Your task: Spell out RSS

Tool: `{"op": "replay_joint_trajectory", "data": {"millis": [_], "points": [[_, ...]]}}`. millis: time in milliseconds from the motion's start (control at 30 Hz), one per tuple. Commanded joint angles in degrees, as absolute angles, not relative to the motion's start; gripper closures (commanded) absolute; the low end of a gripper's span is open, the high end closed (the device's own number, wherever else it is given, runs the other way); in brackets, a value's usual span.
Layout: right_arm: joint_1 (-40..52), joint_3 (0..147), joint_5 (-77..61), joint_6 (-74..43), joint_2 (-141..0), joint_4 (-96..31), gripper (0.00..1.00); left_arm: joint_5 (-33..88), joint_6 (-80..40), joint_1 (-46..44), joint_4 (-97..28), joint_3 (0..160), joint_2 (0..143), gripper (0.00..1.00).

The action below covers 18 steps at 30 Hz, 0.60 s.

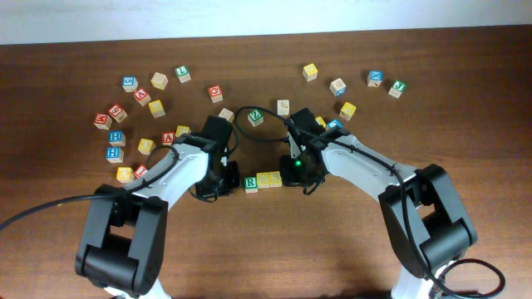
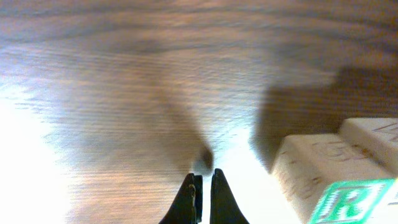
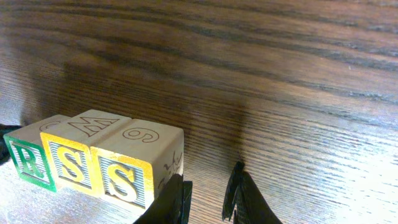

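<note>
We see the R cube [image 3: 28, 163] and two S cubes [image 3: 96, 171] touching in a row mid-tabletop [image 3: 298, 74], reading RSS. Our left fingers [image 2: 189, 200] are pressed shut and empty just left of the R cube. Our right fingers [image 3: 239, 193] stand narrowly apart, holding nothing, just right of the last S. The cubes look light, stiff and smooth, so we'd pinch one gently by opposite flat sides.
</note>
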State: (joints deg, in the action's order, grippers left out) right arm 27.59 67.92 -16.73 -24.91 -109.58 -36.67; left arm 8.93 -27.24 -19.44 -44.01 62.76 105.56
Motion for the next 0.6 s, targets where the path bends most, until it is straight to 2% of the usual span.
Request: {"op": "replay_joint_trajectory", "data": {"millis": [0, 67, 133, 200, 300, 367, 567], "points": [[28.05, 67.7, -15.86, -27.22, -110.04, -37.5, 0.84, 8.19, -26.0, -18.22, -47.33, 65.12, 104.07, 1.0], [28.05, 67.7, -15.9, -29.47, -110.04, -38.02, 0.76, 8.99, -26.02, -18.81, -50.04, 65.12, 103.68, 1.0], [28.08, 67.7, -16.12, -31.22, -110.04, -38.15, 0.72, 10.81, -26.0, -19.51, -51.96, 65.1, 103.68, 1.0], [28.08, 67.7, -16.29, -31.18, -110.04, -38.17, 0.5, 12.95, -26.02, -20.86, -52.86, 64.86, 103.7, 1.0], [27.51, 67.7, -16.29, -31.2, -110.04, -38.81, 0.52, 13.96, -26.06, -23.42, -52.82, 64.4, 103.7, 1.0], [26.26, 67.7, -16.29, -31.18, -110.04, -39.9, 0.66, 13.85, -26.81, -24.97, -52.8, 64.23, 103.7, 1.0], [21.96, 67.7, -16.05, -27.81, -110.04, -43.57, 0.68, 13.06, -27.79, -25.74, -51.48, 64.23, 103.7, 1.0]]}}
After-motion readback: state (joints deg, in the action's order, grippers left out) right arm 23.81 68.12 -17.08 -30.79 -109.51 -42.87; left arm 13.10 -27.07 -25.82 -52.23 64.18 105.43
